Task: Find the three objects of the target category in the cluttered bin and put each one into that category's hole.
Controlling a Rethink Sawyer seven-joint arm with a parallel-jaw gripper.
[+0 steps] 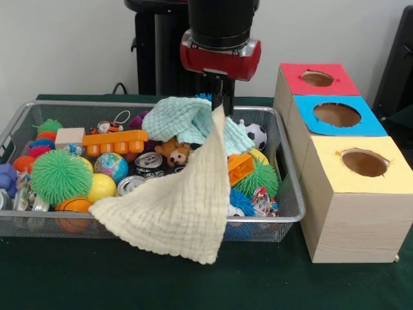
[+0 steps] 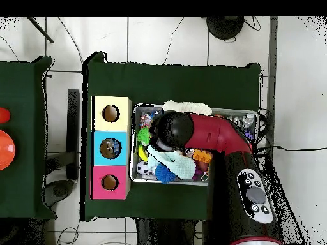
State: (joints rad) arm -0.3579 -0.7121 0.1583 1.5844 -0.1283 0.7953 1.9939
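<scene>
Plain pale wall (image 1: 64,45) behind; white tiled floor (image 2: 166,38); dark green table cover (image 2: 191,76).

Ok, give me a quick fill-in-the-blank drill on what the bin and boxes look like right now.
1. The gripper holds up a cream cloth that drapes over the bin's ____ rim.
2. The box nearest the front camera has a ____ top.
3. The middle box has a ____ top.
4. The pale green cloth lies ____ the wire bin.

Missing words: front; yellow; blue; inside
</scene>
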